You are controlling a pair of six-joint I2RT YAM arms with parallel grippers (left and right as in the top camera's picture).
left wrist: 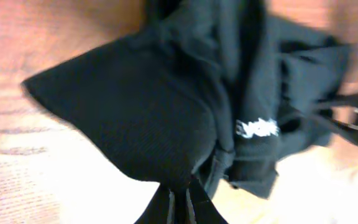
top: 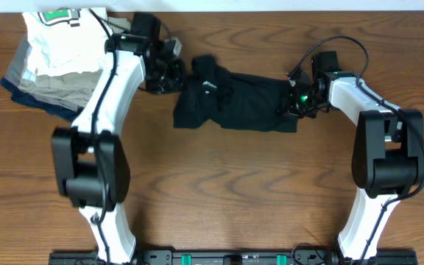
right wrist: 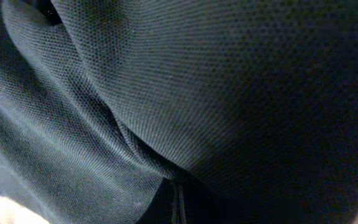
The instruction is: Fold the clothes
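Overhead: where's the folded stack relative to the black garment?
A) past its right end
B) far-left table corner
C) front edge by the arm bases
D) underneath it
B: the folded stack sits in the far-left corner, apart from the black garment at centre.

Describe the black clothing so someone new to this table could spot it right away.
On the wooden table, look between the left gripper and right gripper. The black garment lies crumpled there, with a small white logo; the neighbouring stack is folded and mostly pale.
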